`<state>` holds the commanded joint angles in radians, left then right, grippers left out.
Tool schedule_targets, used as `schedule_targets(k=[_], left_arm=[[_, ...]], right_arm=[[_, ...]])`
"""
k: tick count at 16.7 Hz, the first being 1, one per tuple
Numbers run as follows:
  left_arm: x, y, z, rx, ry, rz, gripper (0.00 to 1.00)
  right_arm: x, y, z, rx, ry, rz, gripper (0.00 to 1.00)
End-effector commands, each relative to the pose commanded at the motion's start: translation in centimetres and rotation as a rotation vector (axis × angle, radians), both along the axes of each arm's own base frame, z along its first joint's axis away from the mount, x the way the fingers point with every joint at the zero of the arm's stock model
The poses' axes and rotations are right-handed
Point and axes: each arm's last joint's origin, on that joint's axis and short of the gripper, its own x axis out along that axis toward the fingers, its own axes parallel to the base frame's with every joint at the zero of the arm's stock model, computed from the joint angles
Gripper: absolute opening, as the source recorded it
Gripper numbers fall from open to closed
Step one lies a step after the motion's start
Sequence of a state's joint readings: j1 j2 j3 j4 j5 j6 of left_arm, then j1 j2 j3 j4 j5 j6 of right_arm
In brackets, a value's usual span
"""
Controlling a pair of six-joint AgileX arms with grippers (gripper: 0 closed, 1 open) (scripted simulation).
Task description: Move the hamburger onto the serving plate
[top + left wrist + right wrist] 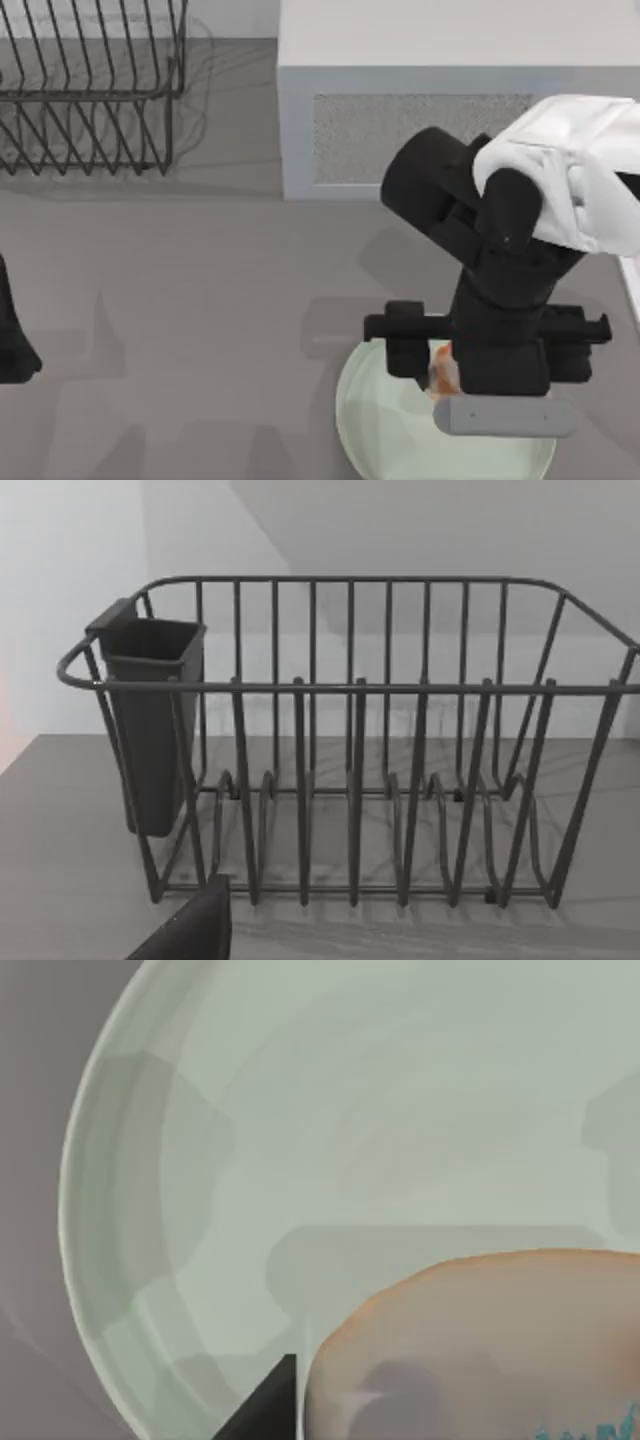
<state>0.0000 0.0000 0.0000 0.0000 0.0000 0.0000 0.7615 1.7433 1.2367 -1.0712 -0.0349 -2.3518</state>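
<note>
Hamburger sits pinched in the right gripper, directly over the far part of the serving plate, which lies on the grey table at the near right. From the right wrist, the hamburger looms over the plate's pale green surface; whether it touches the plate cannot be told. Behind stands the white microwave. The left arm is parked at the left edge, its claw's state unreadable, facing the wire dish rack at the far left.

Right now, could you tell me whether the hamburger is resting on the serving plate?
Cannot tell. The right wrist view shows the hamburger over the serving plate, casting a shadow there, but no view shows contact or a gap plainly.
</note>
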Motion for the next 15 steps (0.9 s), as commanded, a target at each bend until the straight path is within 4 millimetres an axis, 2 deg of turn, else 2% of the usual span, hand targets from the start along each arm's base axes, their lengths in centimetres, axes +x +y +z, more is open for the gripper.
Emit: schedule_targets(k=[4, 6, 10, 15], left_arm=[[0.0, 0.0, 0.0, 0.000, 0.000, 0.000, 1.00], [0.0, 0.0, 0.0, 0.000, 0.000, 0.000, 1.00], [0.0, 0.0, 0.0, 0.000, 0.000, 0.000, 1.00], [0.0, 0.0, 0.0, 0.000, 0.000, 0.000, 1.00]], right_arm=[[0.1, -0.2, 0.0, 0.000, 0.000, -0.012, 0.00], [0.3, -0.3, -0.9, 0.001, -0.001, -0.028, 0.00], [0.1, -0.1, -4.0, -0.001, 0.002, -0.010, 0.00], [0.1, 0.1, -4.5, 0.000, 0.000, 0.000, 0.00]])
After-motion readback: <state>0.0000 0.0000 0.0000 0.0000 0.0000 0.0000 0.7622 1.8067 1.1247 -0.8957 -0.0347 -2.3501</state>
